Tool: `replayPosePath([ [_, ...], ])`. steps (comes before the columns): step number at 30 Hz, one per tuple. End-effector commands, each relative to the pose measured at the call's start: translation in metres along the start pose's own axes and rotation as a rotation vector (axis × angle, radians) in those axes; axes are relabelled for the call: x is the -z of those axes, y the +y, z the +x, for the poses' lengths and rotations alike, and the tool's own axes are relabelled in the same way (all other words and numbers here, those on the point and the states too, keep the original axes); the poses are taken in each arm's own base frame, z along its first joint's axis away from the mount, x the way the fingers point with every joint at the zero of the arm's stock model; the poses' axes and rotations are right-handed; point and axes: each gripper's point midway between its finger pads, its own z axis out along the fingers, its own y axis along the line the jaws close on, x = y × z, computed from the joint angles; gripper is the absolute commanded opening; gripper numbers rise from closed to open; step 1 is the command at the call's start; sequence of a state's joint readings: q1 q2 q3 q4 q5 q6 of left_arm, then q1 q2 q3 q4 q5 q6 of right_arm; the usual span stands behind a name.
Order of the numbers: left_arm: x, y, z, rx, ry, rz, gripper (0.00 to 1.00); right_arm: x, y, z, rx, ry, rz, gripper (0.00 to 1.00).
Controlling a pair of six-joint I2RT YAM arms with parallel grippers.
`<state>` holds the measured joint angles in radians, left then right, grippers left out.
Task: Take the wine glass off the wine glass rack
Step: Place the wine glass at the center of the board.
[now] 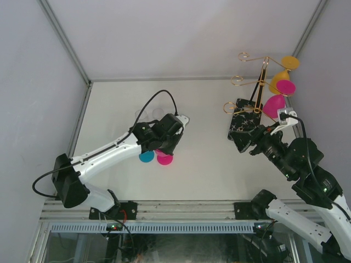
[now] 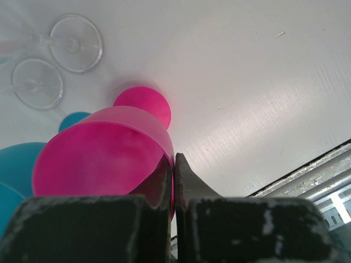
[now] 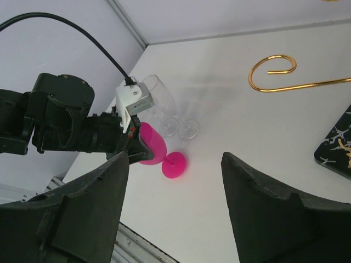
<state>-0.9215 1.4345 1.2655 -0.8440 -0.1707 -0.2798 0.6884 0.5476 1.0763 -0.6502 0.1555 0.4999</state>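
My left gripper (image 1: 163, 148) (image 2: 174, 159) is shut on the rim of a pink wine glass (image 1: 165, 159) (image 2: 101, 156) (image 3: 152, 144). That glass is tilted, with its round foot (image 3: 175, 165) down at the white table. The wine glass rack (image 1: 253, 82), gold wire on a black marbled base (image 1: 243, 121), stands at the far right. A yellow glass (image 1: 281, 74) and another pink glass (image 1: 277, 98) hang from it. My right gripper (image 1: 239, 143) (image 3: 174, 159) is open and holds nothing, beside the base (image 3: 335, 148) and below a gold loop (image 3: 272, 72).
A teal glass (image 1: 146, 156) (image 2: 22, 170) lies next to the held pink one. Two clear glasses (image 1: 152, 114) (image 3: 164, 101) lie just behind them, their feet (image 2: 75, 35) showing in the left wrist view. Grey walls enclose the table; a metal rail (image 1: 175, 209) runs along its near edge.
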Motion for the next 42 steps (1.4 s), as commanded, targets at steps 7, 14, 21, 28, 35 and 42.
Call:
replayPosePath([
  [7, -0.003, 0.007, -0.030, 0.079, -0.102, -0.047, 0.01, 0.000, 0.000, -0.003, -0.041, -0.041, -0.005, 0.68],
  [14, -0.009, 0.008, -0.029, 0.113, -0.089, -0.026, 0.07, 0.000, -0.001, -0.001, -0.048, -0.036, -0.003, 0.68],
  [21, -0.016, 0.016, -0.022, 0.124, -0.060, -0.064, 0.07, 0.004, -0.001, -0.006, -0.056, -0.061, -0.006, 0.68],
  [28, -0.020, 0.019, -0.019, 0.132, -0.041, -0.078, 0.09, 0.003, -0.003, -0.003, -0.055, -0.052, 0.003, 0.68],
  [35, -0.019, 0.026, -0.026, 0.131, -0.043, -0.103, 0.10, 0.003, -0.004, -0.003, -0.056, -0.051, 0.012, 0.68],
  [42, -0.020, 0.025, -0.028, 0.131, -0.054, -0.096, 0.12, 0.003, -0.009, -0.001, -0.056, -0.050, 0.036, 0.68],
])
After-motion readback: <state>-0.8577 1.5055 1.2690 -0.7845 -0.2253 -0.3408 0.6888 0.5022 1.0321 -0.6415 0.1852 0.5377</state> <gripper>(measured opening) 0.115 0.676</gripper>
